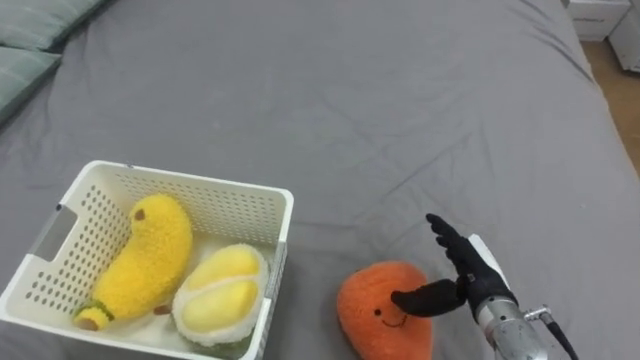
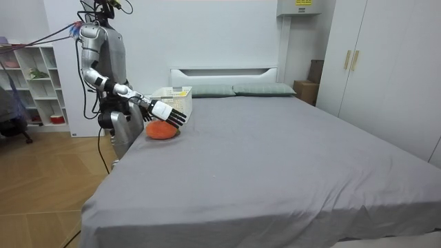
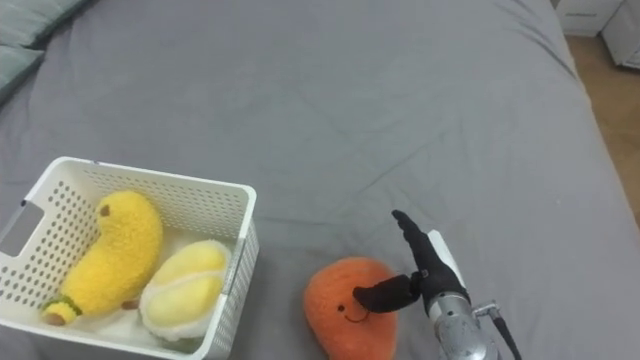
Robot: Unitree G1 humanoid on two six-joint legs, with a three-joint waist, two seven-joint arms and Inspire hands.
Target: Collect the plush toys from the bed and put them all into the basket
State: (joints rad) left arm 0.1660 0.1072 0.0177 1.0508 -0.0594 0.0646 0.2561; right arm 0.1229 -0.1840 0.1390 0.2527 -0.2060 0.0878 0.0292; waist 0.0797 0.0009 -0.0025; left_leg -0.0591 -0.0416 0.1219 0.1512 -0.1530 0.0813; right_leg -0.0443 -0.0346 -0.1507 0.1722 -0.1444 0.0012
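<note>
An orange plush toy [image 1: 384,310] with a smiling face lies on the grey bed near the front edge, just right of a white perforated basket [image 1: 256,196]. The basket holds a yellow banana plush [image 1: 150,256] and a pale yellow durian-like plush [image 1: 222,294]. My right hand [image 1: 463,273] is open beside the orange toy's right side, fingers straight and pointing away, thumb resting against the toy. The same orange toy [image 3: 345,303], basket [image 3: 215,194] and right hand [image 3: 425,265] appear in the right eye view. In the room view I stand at the bedside, right hand [image 2: 167,112] over the orange toy [image 2: 162,131].
The grey bedspread [image 1: 400,110] stretches wide behind the toy. Pillows [image 1: 30,45] lie at the far left corner. A wooden floor strip and white furniture [image 1: 600,20] show past the bed's far right. In the room view, shelves [image 2: 31,83] stand behind me and wardrobes [image 2: 372,62] to the right.
</note>
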